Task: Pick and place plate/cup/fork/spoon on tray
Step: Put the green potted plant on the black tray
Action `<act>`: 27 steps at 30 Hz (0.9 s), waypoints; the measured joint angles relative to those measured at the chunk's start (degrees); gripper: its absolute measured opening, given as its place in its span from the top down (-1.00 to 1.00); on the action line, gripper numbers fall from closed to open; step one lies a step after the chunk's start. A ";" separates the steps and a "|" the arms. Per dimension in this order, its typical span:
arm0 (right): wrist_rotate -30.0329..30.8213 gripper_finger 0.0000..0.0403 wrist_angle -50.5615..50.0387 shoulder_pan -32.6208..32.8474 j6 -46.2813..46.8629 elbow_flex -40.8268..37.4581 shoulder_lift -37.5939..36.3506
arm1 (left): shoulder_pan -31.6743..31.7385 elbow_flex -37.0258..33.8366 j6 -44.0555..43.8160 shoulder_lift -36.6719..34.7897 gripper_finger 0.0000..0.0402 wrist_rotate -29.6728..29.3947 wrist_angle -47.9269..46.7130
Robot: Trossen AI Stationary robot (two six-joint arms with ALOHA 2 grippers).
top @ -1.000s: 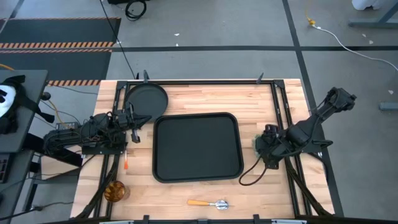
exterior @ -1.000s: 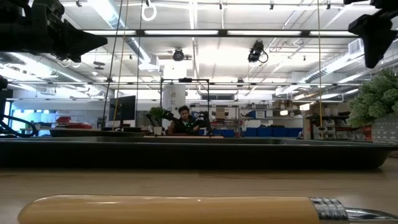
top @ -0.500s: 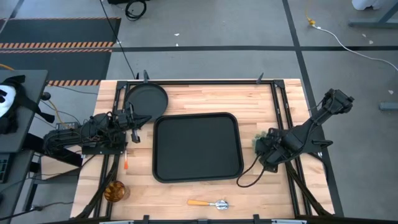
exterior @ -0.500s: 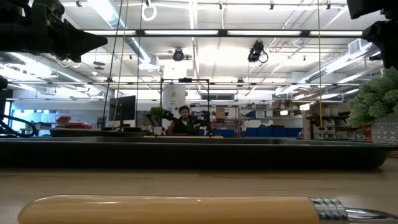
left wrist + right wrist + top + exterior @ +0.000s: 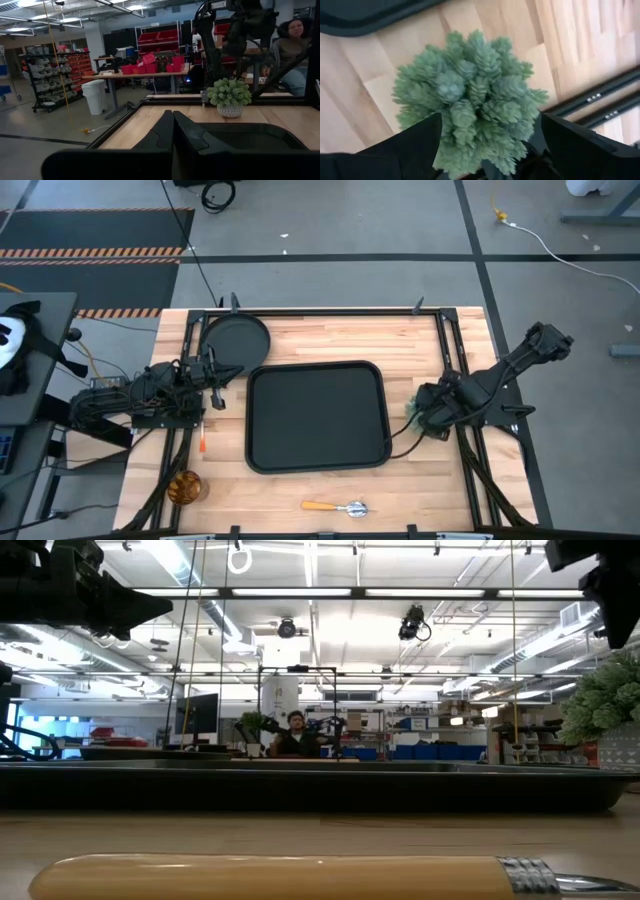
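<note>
The right pincer now sits slightly farther from the tray edge, wide open over the small green plant.

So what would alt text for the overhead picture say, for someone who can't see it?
Seen from above, an empty black tray lies mid-table between two dark robot arms; the right hand hangs open over a small green plant, the left hand is shut beside a round black plate. A fork, cup and spoon lie off the tray.

Bare black tray mid-table; plate, fork, cup, spoon around it.
</note>
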 joint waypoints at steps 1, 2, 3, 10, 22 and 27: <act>-0.41 -0.72 0.18 -0.36 -0.16 -0.58 0.02 | 0.02 0.00 0.00 -0.02 0.94 0.00 0.03; -0.99 -0.72 0.42 -0.66 -0.27 -1.30 0.04 | 0.01 0.00 -0.02 -0.01 0.94 0.01 0.00; -1.86 -0.72 0.48 -0.98 -0.27 -2.21 0.03 | 0.01 0.00 -0.02 0.00 0.94 0.00 0.00; -7.86 -0.72 4.98 -2.31 -0.99 -9.67 0.02 | 0.02 0.00 0.00 -0.02 0.94 0.00 0.01; -7.60 -0.16 7.44 -2.26 -3.20 -11.67 0.02 | 0.01 0.00 -0.02 0.00 0.94 0.00 0.01; -7.19 0.26 7.35 -2.26 -4.07 -11.67 0.02 | 0.00 0.00 -0.02 0.00 0.94 0.00 0.01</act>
